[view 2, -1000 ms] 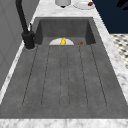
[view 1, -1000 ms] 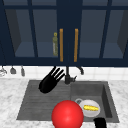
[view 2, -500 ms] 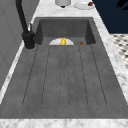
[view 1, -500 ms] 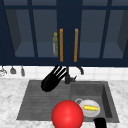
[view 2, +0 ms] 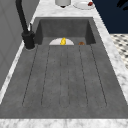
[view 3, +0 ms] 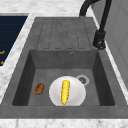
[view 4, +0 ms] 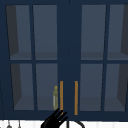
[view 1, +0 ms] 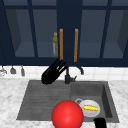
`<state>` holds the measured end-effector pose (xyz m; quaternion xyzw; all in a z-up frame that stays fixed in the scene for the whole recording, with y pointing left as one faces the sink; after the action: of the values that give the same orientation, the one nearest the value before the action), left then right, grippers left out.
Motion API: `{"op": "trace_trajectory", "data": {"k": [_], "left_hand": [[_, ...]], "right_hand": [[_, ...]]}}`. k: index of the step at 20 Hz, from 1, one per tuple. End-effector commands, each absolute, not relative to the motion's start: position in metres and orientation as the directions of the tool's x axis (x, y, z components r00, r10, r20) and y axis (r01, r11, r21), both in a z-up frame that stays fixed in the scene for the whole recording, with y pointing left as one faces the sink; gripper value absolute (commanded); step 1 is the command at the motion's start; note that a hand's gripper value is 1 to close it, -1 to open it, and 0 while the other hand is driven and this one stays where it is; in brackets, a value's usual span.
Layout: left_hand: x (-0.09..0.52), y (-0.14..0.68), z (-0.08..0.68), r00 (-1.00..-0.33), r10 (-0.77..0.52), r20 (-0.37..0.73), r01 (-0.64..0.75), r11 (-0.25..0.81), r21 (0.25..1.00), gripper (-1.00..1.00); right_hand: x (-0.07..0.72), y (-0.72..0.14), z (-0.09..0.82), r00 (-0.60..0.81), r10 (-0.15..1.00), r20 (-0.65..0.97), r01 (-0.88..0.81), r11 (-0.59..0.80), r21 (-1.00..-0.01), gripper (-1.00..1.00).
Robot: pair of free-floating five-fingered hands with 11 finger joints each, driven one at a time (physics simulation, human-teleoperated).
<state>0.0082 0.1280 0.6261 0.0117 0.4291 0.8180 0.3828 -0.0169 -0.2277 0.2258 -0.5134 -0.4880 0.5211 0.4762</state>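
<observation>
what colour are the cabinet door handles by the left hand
Orange-tan handles on dark navy doors, clearest in the upper view.

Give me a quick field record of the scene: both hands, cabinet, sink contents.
left hand: in the air, fingers straight, pointing up toward the left door handle
right hand: low at the sink's front edge
wall cabinet: both glass doors closed, bottle inside
sink basin: plate with corn cob, small brown item beside it
red ball: at the sink's front

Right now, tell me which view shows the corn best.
The right side view: the corn lies whole, lengthwise on the plate. The front view shows it small, to the right of the red ball; the left side view shows just its tip above the basin edge.
</observation>
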Motion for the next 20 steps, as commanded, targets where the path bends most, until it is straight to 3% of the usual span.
{"op": "trace_trajectory", "data": {"k": [1,20], "left_hand": [[0.014,0.128,0.63,-0.685,0.693,-0.225,-0.627,-0.404,0.666,-1.0],[0.054,0.129,0.634,-0.702,0.698,-0.142,-0.586,-0.453,0.672,-1.0]], "right_hand": [[-0.017,-0.228,0.226,-0.019,0.997,-0.07,0.005,-0.07,-0.998,0.0],[-0.017,-0.228,0.226,-0.019,0.997,-0.07,0.005,-0.07,-0.998,0.0]]}}
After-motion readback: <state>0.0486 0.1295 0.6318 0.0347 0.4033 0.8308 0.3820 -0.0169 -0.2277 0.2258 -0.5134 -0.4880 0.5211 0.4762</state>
